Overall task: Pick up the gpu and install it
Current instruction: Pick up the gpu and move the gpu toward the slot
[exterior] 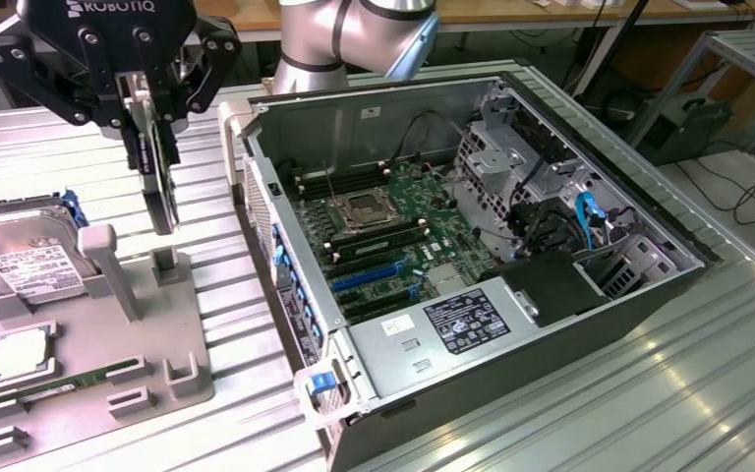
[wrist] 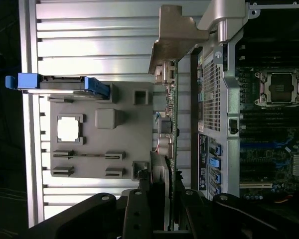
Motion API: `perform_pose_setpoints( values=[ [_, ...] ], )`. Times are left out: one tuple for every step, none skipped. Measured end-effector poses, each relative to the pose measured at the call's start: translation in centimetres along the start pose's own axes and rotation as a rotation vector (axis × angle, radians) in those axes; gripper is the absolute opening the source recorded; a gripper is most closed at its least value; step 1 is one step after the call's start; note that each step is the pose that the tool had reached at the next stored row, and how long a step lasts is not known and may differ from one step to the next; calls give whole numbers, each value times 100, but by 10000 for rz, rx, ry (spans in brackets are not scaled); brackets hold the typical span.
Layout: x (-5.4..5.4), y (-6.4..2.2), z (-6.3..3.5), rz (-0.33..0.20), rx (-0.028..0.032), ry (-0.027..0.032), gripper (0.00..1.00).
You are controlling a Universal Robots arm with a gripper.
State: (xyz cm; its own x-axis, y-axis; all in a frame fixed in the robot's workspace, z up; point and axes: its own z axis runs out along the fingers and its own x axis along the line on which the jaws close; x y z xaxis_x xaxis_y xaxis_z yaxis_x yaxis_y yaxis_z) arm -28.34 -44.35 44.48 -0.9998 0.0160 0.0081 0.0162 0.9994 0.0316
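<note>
One hand (exterior: 145, 110) points down over the grey tray (exterior: 174, 324), clamped on the upright gpu (exterior: 161, 182).

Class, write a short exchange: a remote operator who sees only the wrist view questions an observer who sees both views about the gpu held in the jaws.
Operator: In my wrist view the gpu is edge-on. Is it off the grey fixture?
Observer: Yes. The gpu hangs upright, its lower edge apparently clear above the fixture.
Operator: What sits at the end of the case beyond my picture?
Observer: A silver power supply with a label, at the end of the case nearest the exterior camera.
</note>
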Motion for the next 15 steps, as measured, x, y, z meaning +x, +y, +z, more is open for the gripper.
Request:
perform_pose_setpoints(
  values=[
    [-12, 0, 0, 0, 0, 0, 27],
    [-23, 0, 0, 0, 0, 0, 27],
    [-33, 1, 0, 0, 1, 1, 27],
    [-44, 1, 0, -1, 0, 0, 27],
    [-53, 1, 1, -1, 0, -1, 27],
    [-66, 1, 0, -1, 0, 0, 27],
    [-84, 1, 0, -2, 0, 0, 27],
    [-97, 2, 0, -1, 0, 0, 27],
    [-111, 2, 0, -1, 0, 0, 27],
    [-131, 2, -1, -1, 1, 1, 27],
    [-138, 2, 0, -1, 0, 0, 27],
    [-145, 2, 0, -2, 0, 0, 27],
    [-153, 3, 0, -1, 0, 0, 27],
    [-161, 3, -1, -1, 0, 1, 27],
    [-169, 3, -1, -1, 0, 0, 27]
  ],
)
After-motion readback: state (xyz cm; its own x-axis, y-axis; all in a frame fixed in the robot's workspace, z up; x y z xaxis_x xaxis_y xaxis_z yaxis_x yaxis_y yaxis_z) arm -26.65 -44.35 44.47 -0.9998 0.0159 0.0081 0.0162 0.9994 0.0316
